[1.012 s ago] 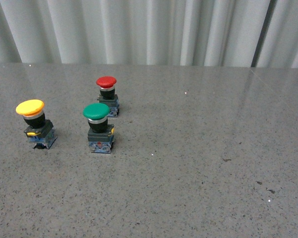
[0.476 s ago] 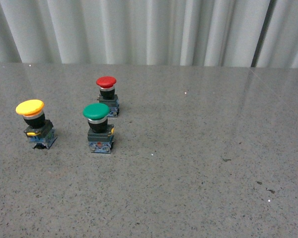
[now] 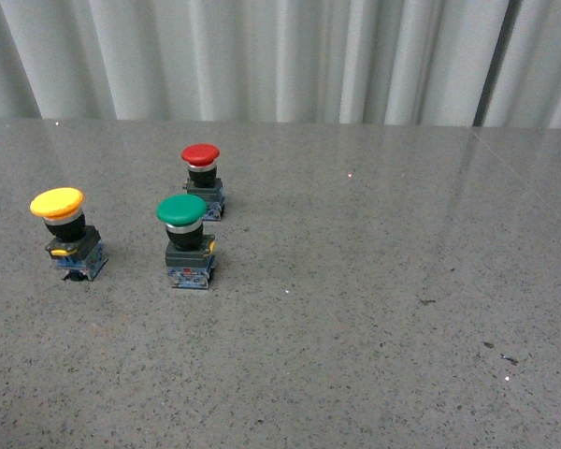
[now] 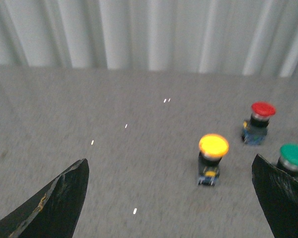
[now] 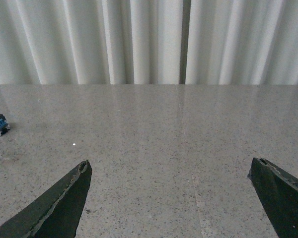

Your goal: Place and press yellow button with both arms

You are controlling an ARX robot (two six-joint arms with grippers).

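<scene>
On the grey counter [image 3: 374, 355] the yellow button [image 3: 64, 232] is seen at left; the left end effector [image 4: 170, 161] and right end effector [image 5: 170, 162] are released.

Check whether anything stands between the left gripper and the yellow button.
Nothing visible does. In the left wrist view, only bare table lies between the open left gripper and the yellow button; the green button and red button stand off to one side.
</scene>
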